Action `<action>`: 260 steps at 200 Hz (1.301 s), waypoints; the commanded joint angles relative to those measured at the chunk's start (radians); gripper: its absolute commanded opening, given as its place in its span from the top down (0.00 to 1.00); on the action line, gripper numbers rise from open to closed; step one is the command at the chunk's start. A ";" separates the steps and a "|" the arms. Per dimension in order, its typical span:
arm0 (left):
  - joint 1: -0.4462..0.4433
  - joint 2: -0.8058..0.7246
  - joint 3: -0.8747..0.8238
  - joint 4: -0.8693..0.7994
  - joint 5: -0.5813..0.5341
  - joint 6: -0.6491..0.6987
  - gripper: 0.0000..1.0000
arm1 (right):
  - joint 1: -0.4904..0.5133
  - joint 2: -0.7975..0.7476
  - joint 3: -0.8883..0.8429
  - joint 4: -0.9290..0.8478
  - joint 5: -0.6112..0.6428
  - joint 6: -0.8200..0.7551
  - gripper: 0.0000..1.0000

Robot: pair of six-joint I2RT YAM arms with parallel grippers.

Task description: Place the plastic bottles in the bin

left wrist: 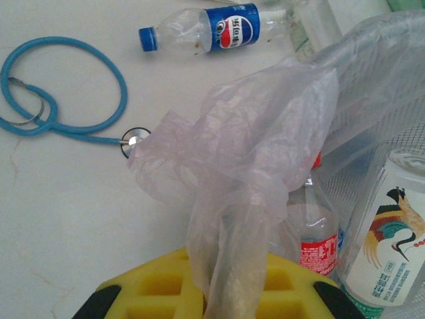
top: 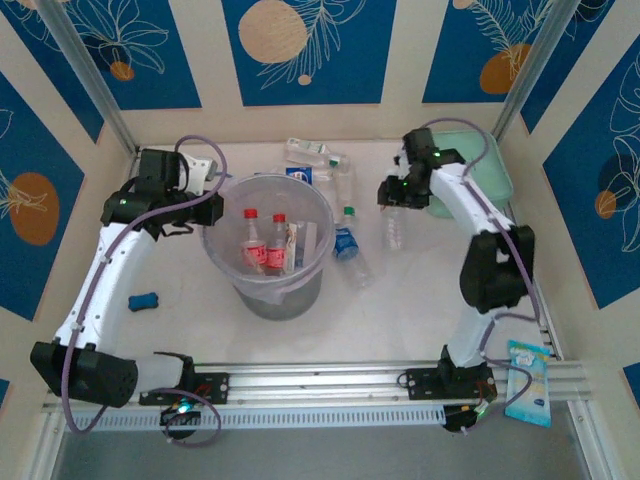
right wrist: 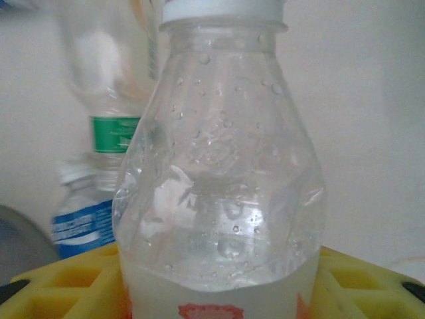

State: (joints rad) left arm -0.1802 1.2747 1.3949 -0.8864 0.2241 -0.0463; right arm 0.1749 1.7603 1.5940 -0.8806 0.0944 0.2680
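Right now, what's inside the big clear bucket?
Two red-capped bottles and a white-labelled bottle stand inside the bin, plus a thin plastic liner. The bin's floor is partly hidden beneath them.

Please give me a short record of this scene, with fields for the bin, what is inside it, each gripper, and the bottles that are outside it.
bin: round clear bucket in the middle of the table, with a thin plastic liner
inside bin: two red-capped bottles, one white-labelled bottle
left gripper: shut on the liner
right gripper: one finger on each side of a white-capped bottle; firm grip cannot be told
outside bin: blue-labelled bottle lying on the table, several more nearby
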 commanded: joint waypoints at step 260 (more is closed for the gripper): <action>-0.121 -0.022 -0.053 0.080 0.026 -0.164 1.00 | 0.626 -0.166 0.067 0.290 -0.270 0.246 0.58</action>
State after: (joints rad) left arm -0.2775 1.2556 1.3594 -0.8227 0.2352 -0.1715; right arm 0.7887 1.6329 1.7428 -0.6823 -0.1825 0.4423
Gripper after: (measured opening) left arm 0.109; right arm 0.446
